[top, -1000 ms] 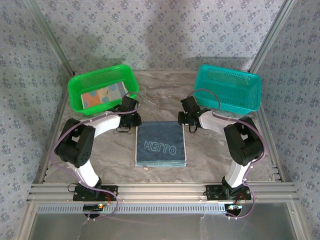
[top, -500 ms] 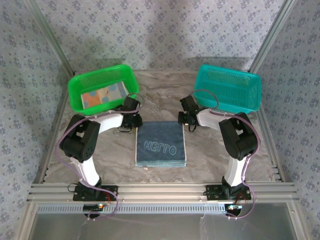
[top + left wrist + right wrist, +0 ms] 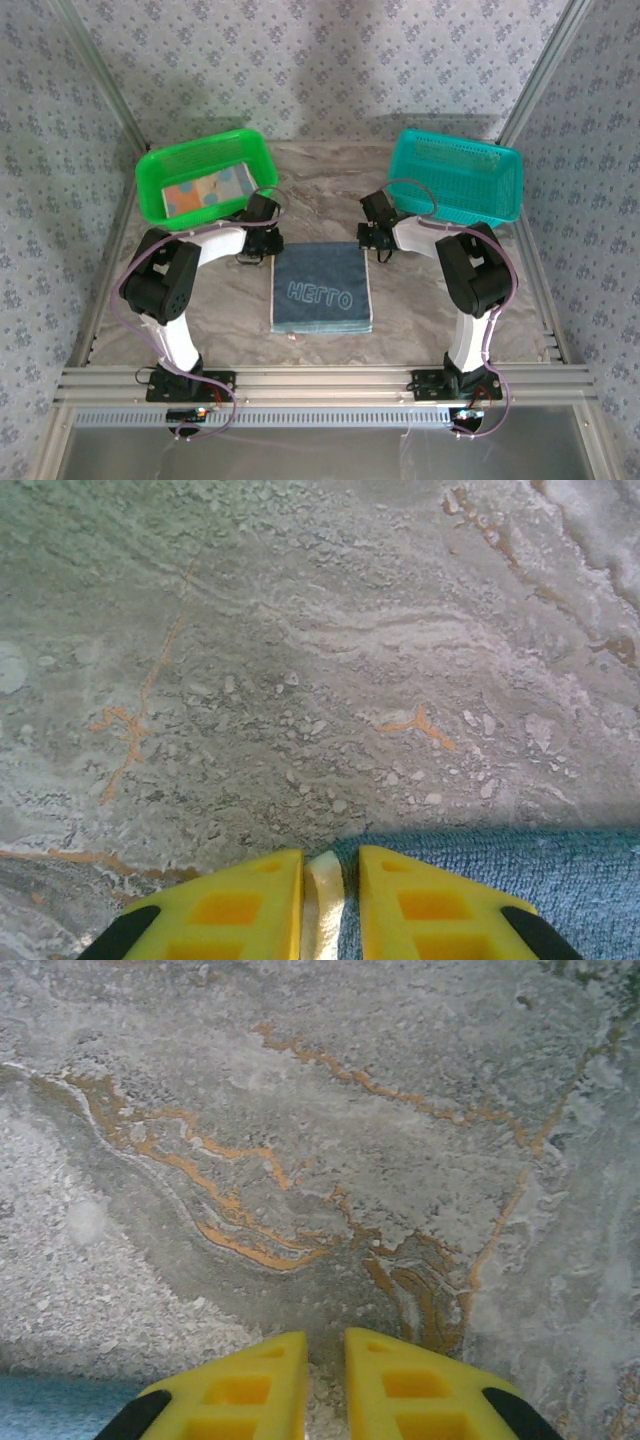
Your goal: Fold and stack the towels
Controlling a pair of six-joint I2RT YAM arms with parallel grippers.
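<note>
Two pincers sit low at the far edge of the dark slate-blue towel (image 3: 322,288), which lies flat mid-way across the marble table (image 3: 230,310). My left pincer (image 3: 328,868) is clamped on a pale strip at the towel's corner. My right pincer (image 3: 325,1345) is all but closed over bare table, with the towel just beside it. A dotted towel (image 3: 205,190) lies in the green basket (image 3: 200,148).

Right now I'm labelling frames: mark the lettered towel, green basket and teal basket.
lettered towel (image 3: 322,288), top external view, its centre.
green basket (image 3: 200,158), top external view, far wall.
teal basket (image 3: 475,200), top external view, front wall.
</note>
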